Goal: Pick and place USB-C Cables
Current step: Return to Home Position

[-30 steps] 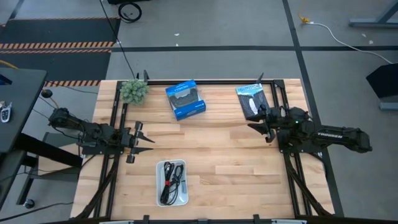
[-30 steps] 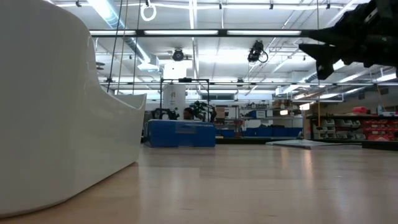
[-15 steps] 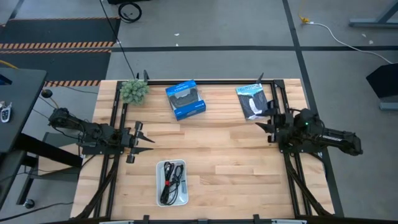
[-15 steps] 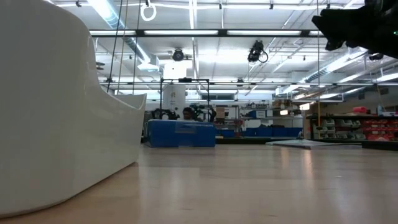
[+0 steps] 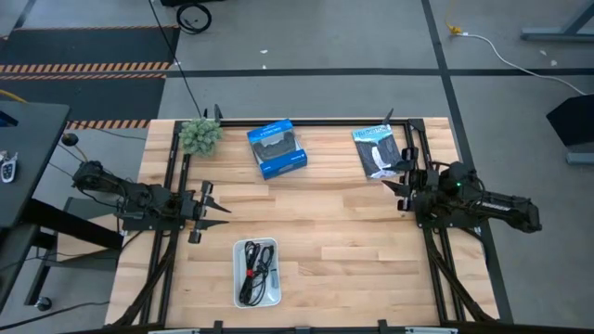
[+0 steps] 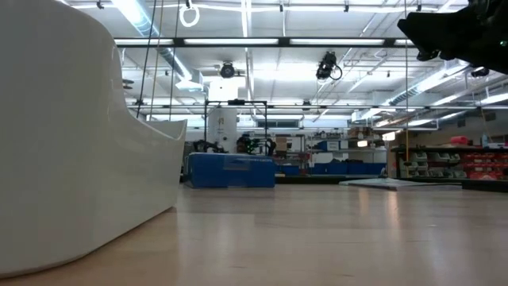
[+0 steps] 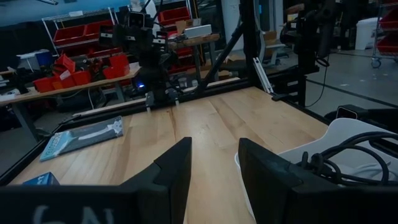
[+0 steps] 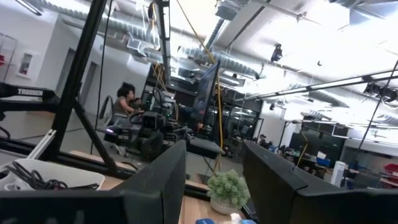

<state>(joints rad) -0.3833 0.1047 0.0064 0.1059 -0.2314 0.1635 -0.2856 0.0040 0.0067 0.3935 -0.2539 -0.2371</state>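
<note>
The USB-C cables [image 5: 257, 266] lie bundled in a white tray [image 5: 239, 288] near the table's near edge. Black loops and a red tie show; I cannot make out a white or grey bundle. The left wrist view shows black loops [image 7: 339, 160] above the tray's rim. My left gripper [image 5: 210, 211] hovers open at the table's left side, above and left of the tray, its fingers [image 7: 176, 167] pointing across the table. My right gripper [image 5: 401, 182] is open at the right side, raised, just near of the black-and-white packet [image 5: 377, 151]. In the low view it shows at the top right [image 6: 432, 36].
A blue box [image 5: 277, 148] and the black-and-white packet lie along the far edge. A small green plant [image 5: 200, 134] stands at the far left corner. Black frame rails run along both sides. Bare wood lies between the arms. A person [image 8: 127, 99] sits beyond the table.
My right arm has drawn back toward the table's right edge and risen, then held still for the last half second. Its gripper stays open. The cables and tray have not moved.
</note>
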